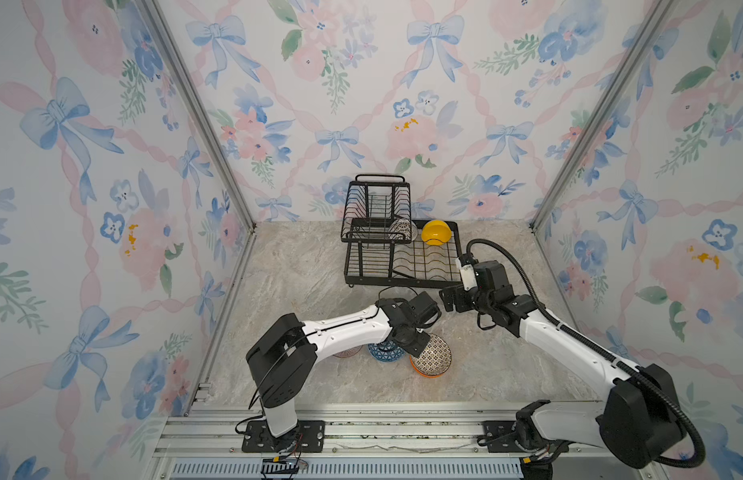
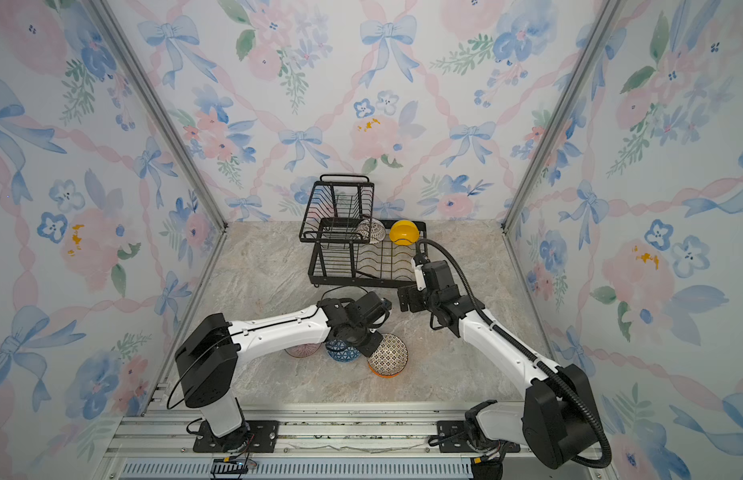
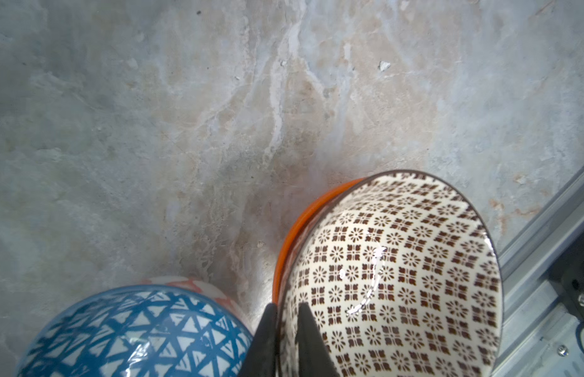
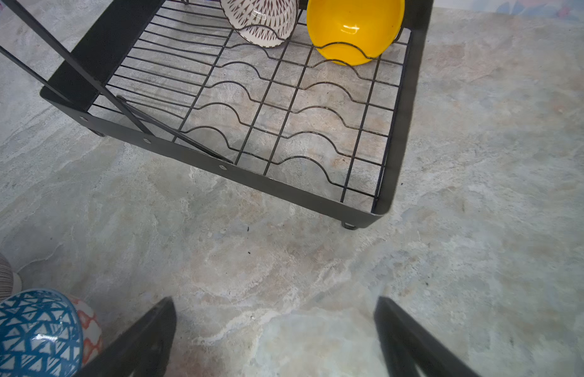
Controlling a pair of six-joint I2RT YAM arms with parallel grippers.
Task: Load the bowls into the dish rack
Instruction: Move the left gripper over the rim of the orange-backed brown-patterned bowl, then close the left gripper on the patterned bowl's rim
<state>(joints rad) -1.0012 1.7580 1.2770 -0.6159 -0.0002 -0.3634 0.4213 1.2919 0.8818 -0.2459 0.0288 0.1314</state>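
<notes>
Risks first. The left gripper [image 3: 286,306] is taking only a thin rim pinch on the white glazed bowl with dark brown flower print [image 3: 398,271] — one finger inside the wall, one outside, jaws still closing on it. The ceramic is glossy and the grip is off at one edge, so on lift the bowl could swing down or slide out.

It sits tilted inside the plain orange bowl [image 3: 292,228], which may drag or tip along if the two stick. The blue bowl with white triangle pattern [image 3: 137,333] is just beside the outer finger and could get bumped.

The right gripper [image 4: 274,302] is spread wide and holds nothing. It hovers over the grey marble-look tabletop [image 4: 480,261] just in front of the black wire dish rack [image 4: 284,189] — probably on the route to the rack, so an arm clash is possible.

Position: the flower-print bowl's near rim is between the left fingers, its body reaches away from them, and it is well apart from the rack.

Already in the rack's flat tray, on edge at the far side, are the plain yellow bowl [image 4: 352,29] and the white bowl with dark dash marks [image 4: 261,23]. The pinkish ribbed bowl [image 1: 347,354] is mostly hidden under the left arm in a top view.
</notes>
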